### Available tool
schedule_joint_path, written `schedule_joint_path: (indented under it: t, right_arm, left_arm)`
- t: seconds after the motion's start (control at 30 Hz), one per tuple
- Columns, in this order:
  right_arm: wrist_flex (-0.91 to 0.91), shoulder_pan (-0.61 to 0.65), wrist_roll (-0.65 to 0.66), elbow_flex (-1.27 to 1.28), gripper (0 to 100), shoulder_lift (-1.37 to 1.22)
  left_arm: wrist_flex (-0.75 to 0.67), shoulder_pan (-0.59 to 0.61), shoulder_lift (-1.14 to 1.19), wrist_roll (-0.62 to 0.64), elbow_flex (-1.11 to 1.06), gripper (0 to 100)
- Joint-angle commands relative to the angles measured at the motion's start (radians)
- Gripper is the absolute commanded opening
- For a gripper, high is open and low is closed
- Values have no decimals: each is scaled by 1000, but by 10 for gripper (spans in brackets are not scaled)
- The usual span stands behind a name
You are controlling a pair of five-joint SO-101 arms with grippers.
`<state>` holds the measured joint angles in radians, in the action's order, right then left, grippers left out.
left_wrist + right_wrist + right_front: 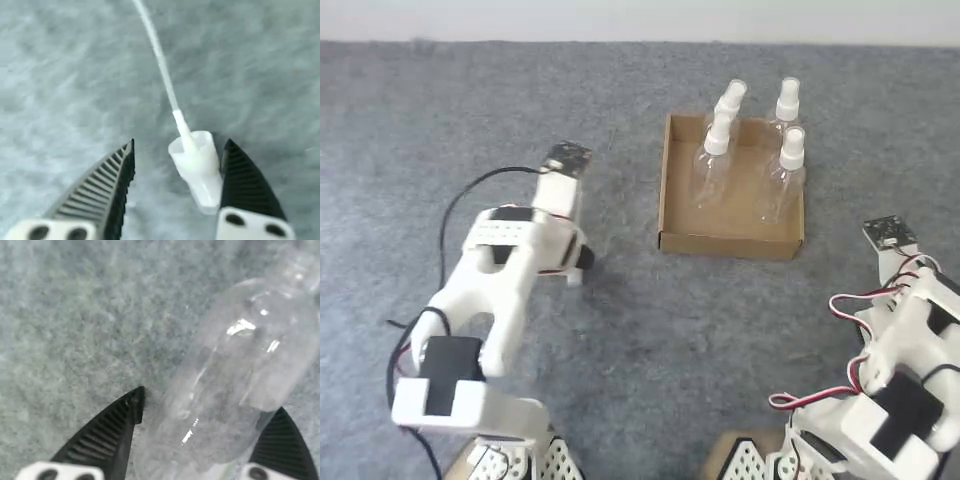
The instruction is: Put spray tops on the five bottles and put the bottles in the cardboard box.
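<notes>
Shows grey carpeted counter point(620, 350), pale wall point(640, 20) behind; has left pincer point(180, 144) partly open around spray top point(197, 167); has right pincer point(210, 401) open around bottle.

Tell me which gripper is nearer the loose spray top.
Left. The spray top lies on the carpet between the open fingers of the left gripper, close to one of them. The right gripper is at a clear bottle, well away from it.

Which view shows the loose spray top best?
Left wrist view: the spray top, tube and all, lies between the fingers of the open left gripper. In the high view the left arm covers that spot; the right wrist view faces a bottle.
</notes>
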<state>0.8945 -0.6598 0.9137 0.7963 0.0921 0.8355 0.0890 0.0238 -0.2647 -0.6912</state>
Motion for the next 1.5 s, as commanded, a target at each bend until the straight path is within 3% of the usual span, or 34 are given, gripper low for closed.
schedule_joint_path:
  t: [0.0, 0.17, 0.47, 0.67, 0.83, 0.97, 1.27, 1.47]
  right_arm:
    - [-5, -2, 18, 5, 328, 19]
    - [-4, -2, 17, 6, 328, 19]
    - [-4, -1, 17, 9, 328, 19]
    - [-4, -1, 17, 9, 329, 18]
    - [-4, -1, 20, 9, 329, 19]
    - [-4, -2, 20, 9, 329, 19]
    - [-4, -1, 18, 9, 329, 19]
    - [-4, -1, 18, 9, 329, 18]
  left_arm:
    - [17, 68, -12, -48, 42, 254]
    - [21, 115, -77, -44, 35, 254]
    - [94, 68, -331, -40, 67, 254]
    - [61, 32, -218, -9, 177, 239]
    - [11, -44, -48, -15, 260, 85]
    - [9, -77, 84, -51, 306, 55]
    - [12, 94, 229, -63, 401, 10]
    - [17, 161, 219, -170, 329, 10]
